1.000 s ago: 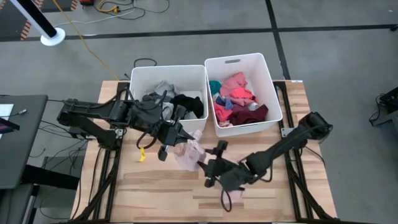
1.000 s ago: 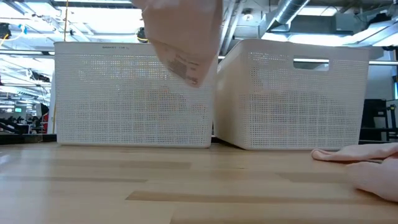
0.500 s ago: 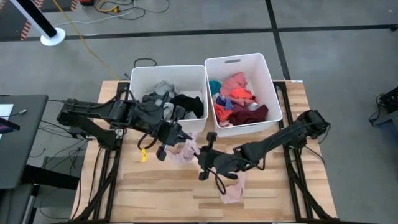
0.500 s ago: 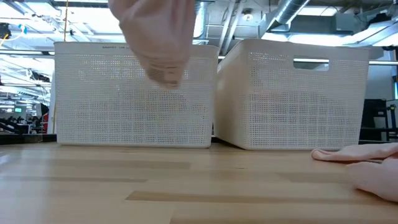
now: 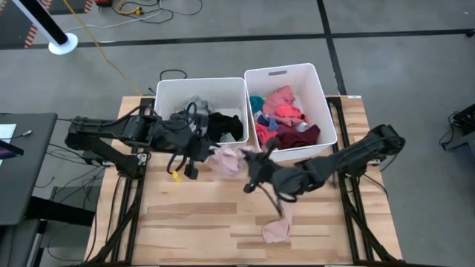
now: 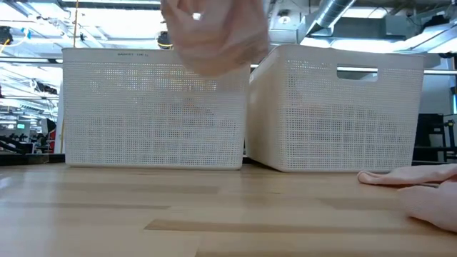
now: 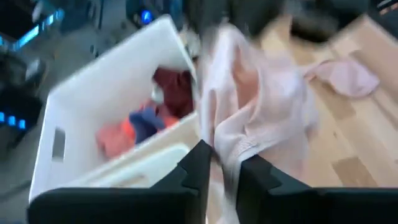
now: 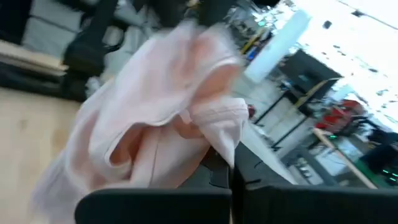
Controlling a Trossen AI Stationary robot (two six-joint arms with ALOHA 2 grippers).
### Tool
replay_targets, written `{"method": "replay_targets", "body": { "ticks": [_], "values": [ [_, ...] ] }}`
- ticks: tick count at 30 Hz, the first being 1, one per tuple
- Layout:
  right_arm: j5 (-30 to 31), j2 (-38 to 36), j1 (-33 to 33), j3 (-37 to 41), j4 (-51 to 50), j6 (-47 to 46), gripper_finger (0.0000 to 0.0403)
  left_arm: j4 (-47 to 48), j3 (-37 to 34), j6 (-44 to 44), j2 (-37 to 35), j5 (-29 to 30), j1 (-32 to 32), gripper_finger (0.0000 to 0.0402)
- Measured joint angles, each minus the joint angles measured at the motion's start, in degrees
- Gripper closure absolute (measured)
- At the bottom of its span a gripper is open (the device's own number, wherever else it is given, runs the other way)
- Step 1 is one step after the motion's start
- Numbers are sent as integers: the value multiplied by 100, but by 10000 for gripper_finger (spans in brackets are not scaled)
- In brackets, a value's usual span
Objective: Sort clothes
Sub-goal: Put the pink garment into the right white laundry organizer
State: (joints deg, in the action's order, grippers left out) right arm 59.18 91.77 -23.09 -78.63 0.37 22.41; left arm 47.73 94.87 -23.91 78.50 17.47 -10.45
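A: Moved since a second ago: pale pink soft fabric garment carried above the light wooden slatted table toward the bins, now stretched between both grippers.

B: Left gripper pinching 1 end of it, fingers narrowly parted with cloth running between. Right gripper pressed together on the other end.

A: Texture: thin, crumpled, hemmed edge showing in the right wrist view.

B: Second pale pink garment lying flat and limp on the table near the front edge, well apart.

A: 2 white perforated plastic rectangular bins: left bin with black, grey and white clothes, right bin with pink, red and maroon clothes.

B: Bare wood open in front of the left bin.
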Motion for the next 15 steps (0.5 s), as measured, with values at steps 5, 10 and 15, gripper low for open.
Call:
{"method": "replay_targets", "body": {
  "ticks": [5,10,15],
  "values": [
    [274,-534,44,0,10,430,402,538,-50,486,6,51,197,312],
    [400,-966,227,0,8,780,402,775,-146,739,30,37,237,257],
    [467,-1352,521,0,3,1075,403,817,-145,979,28,-110,181,209]
  ]
}}
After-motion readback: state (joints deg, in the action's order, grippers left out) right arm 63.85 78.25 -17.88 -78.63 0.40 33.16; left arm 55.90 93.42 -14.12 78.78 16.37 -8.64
